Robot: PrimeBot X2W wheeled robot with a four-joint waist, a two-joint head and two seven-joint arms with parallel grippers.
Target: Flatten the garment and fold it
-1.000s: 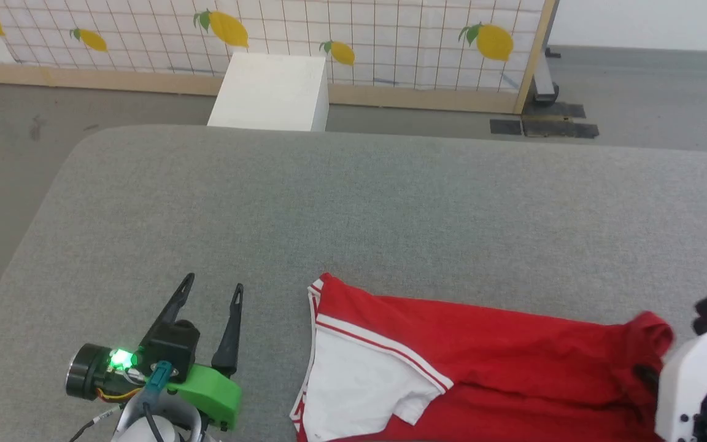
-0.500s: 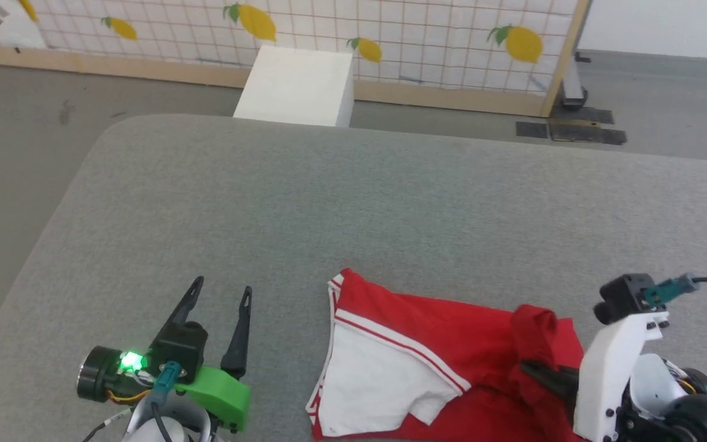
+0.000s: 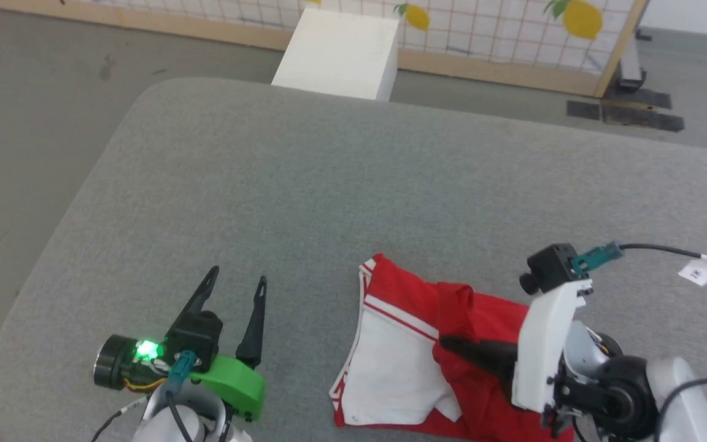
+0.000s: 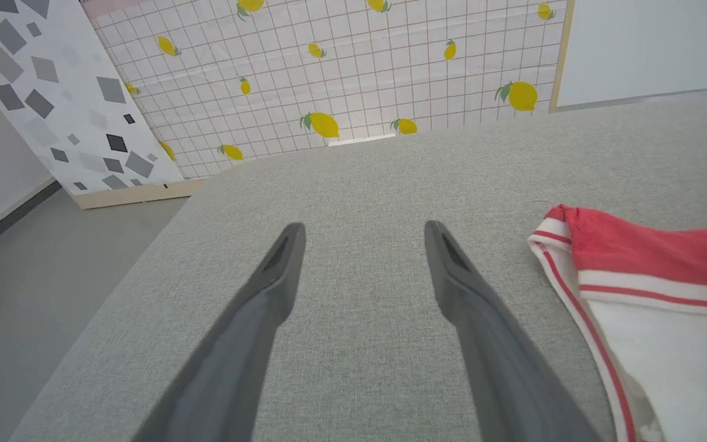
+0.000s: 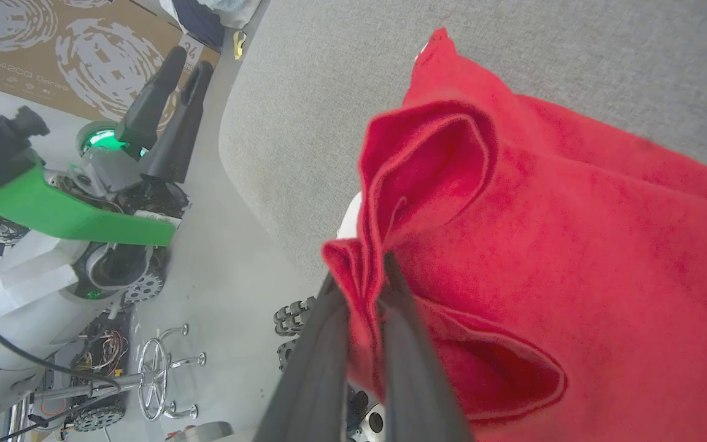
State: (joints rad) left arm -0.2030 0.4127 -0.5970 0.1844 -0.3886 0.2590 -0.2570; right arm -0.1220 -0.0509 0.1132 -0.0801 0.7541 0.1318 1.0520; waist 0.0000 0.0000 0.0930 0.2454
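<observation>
grey table (image 3: pixel 304 184) under my jaws, red shirt (image 3: pixel 390 362) partly folded on it, sitting just right of my left gripper (image 3: pixel 237 276), those jaws gaping wide and empty, my right gripper (image 5: pixel 363 270) pinched tight on a red fold of the shirt

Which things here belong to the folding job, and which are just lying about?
Job: garment; right gripper, shut on a red fold; left gripper, open beside it; grey table.
Lying about: white box; lemon-print screen; cardboard box.
</observation>
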